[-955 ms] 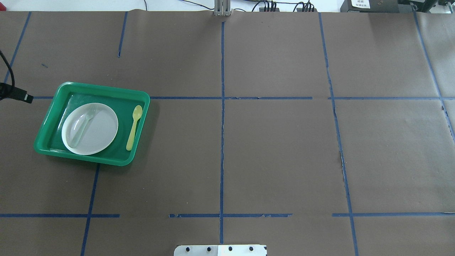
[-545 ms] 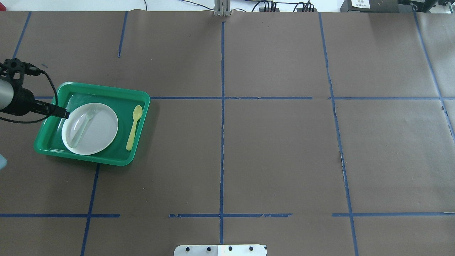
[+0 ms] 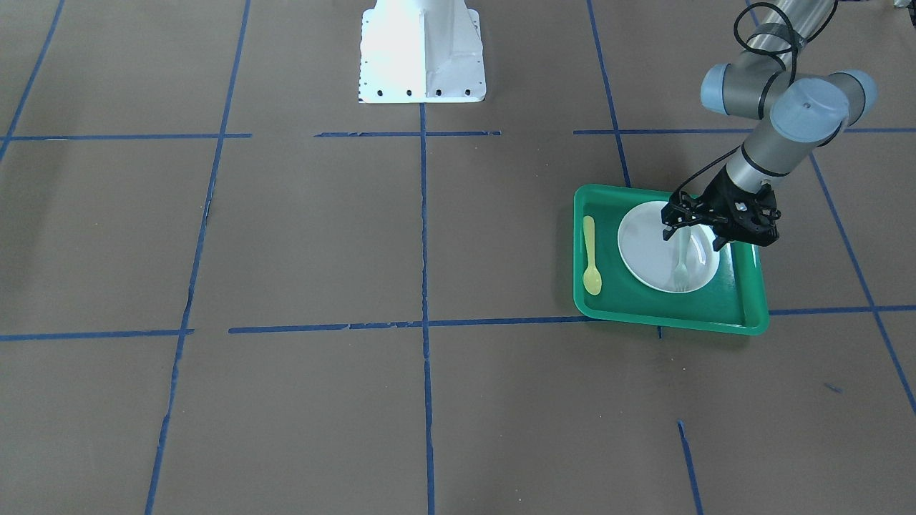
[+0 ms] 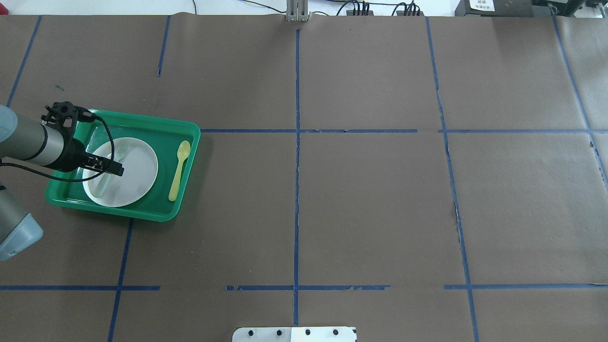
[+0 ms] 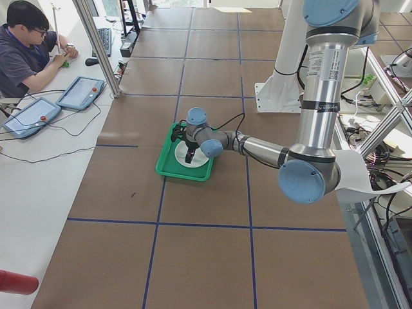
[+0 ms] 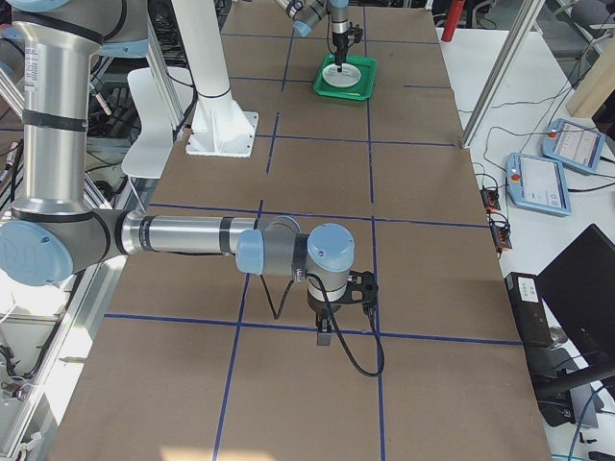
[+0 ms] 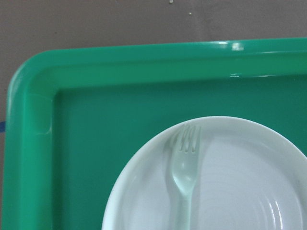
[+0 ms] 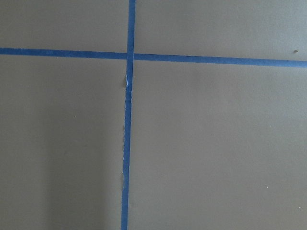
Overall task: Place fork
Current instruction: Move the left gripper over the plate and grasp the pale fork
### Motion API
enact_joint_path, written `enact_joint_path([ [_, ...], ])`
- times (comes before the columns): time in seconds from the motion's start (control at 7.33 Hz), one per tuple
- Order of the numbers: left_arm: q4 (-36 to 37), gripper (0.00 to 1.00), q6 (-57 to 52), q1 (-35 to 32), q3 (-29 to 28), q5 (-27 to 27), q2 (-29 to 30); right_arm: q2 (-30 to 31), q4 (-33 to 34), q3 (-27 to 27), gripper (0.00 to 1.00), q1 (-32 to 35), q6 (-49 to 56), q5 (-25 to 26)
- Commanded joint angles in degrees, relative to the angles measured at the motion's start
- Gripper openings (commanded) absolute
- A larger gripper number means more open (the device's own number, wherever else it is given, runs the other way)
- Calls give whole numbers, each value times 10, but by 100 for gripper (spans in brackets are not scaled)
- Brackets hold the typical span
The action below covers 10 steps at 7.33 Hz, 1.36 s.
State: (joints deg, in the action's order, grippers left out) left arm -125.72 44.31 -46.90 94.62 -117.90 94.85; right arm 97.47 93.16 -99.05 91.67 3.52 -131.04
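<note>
My left pincer (image 3: pixel 692 238) hangs released over the plate (image 3: pixel 644 254) in the tray (image 3: pixel 673 320), fingers on either side of the handle of the fork (image 3: pixel 680 263), which lies flat on the plate; I judge this is to grasp it. The wrist view shows the tines but not my fingers; the front view shows both. For my right pincer (image 6: pixel 325 336) I cannot tell

The left gripper (image 4: pixel 118 170) is covering the middle of the fork (image 4: pixel 99 187) (its handle and the plate (image 7: pixel 240 182) are also running off the bottom edge of the left wrist view), while the right gripper (image 6: pixel 325 336) is outside the front and top views.
</note>
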Motion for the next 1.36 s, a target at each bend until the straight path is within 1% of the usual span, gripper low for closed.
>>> enact_joint_path([
  [0.0, 0, 99, 4, 14, -13, 0, 0, 0, 0, 0, 100, 0, 0, 0],
  [0.14, 0, 99, 8, 15, -16, 0, 0, 0, 0, 0, 100, 0, 0, 0],
  [0.27, 0, 97, 10, 15, -15, 0, 1, 0, 0, 0, 100, 0, 0, 0],
  [0.41, 0, 81, 10, 15, -15, 0, 1, 0, 0, 0, 100, 0, 0, 0],
  [0.55, 1, 62, 10, 15, -17, 0, 0, 0, 0, 0, 100, 0, 0, 0],
  [0.68, 2, 56, 10, 15, -18, 0, -1, 0, 0, 0, 100, 0, 0, 0],
  [0.82, 2, 55, 10, 15, -17, 0, -1, 0, 0, 0, 100, 0, 0, 0],
  [0.95, 3, 49, 10, 15, -16, 0, -1, 0, 0, 0, 100, 0, -1, 0],
  [1.23, 5, 23, 10, 15, -13, -2, -3, 0, 0, 0, 100, 0, 0, 0],
])
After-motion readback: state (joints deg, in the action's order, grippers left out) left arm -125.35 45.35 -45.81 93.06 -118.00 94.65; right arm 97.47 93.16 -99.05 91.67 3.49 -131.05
